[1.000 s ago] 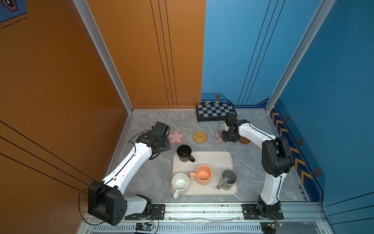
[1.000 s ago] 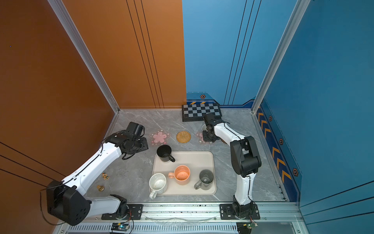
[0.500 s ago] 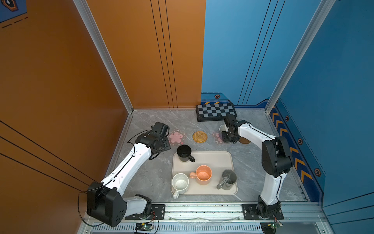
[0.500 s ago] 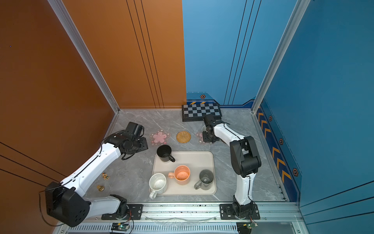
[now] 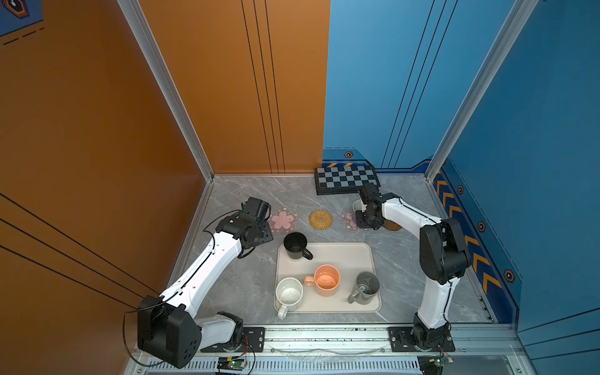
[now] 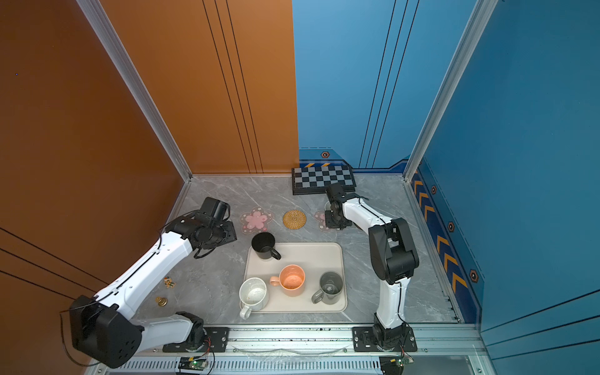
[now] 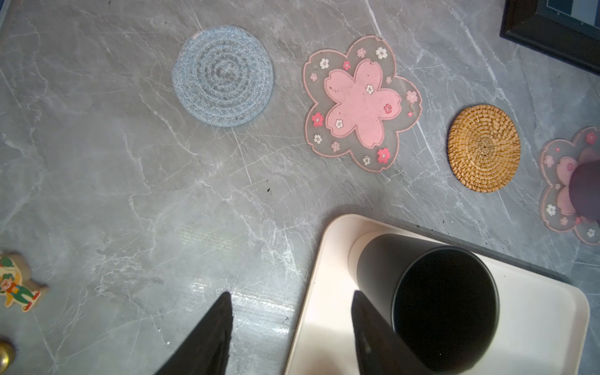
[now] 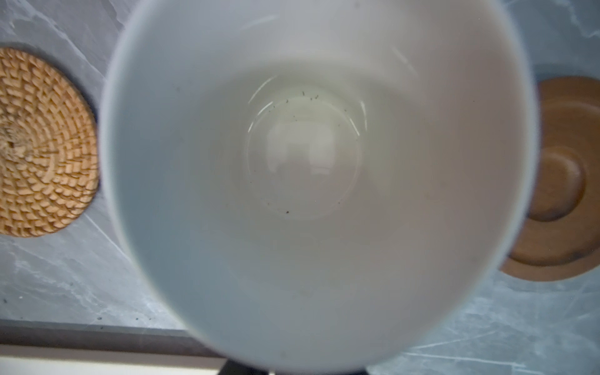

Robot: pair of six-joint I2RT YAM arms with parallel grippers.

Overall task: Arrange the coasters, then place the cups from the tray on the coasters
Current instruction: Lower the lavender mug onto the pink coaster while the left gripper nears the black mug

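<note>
Cups stand nearest on the cream-white rectangular tray (image 5: 341, 256): speckled white mug (image 5: 289, 293), peach-orange mug (image 5: 326, 281), grey mug (image 5: 367, 287), black mug (image 5: 295, 245). Beside the black mug the left gripper (image 7: 291, 293) hangs spread. Farther back, the lavender mug (image 8: 305, 162) sits on a pink flower-shaped coaster (image 5: 348, 220) under the right gripper (image 5: 366, 218); whether that one pinches it, I cannot tell.

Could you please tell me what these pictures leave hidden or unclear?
- Fingers of the right gripper: in both top views its own body covers them; in the right wrist view the lavender cup fills the frame.
- Grey-blue coaster: hidden under the left arm in both top views.
- Wooden coaster: cut off by the right wrist view's edge.
</note>
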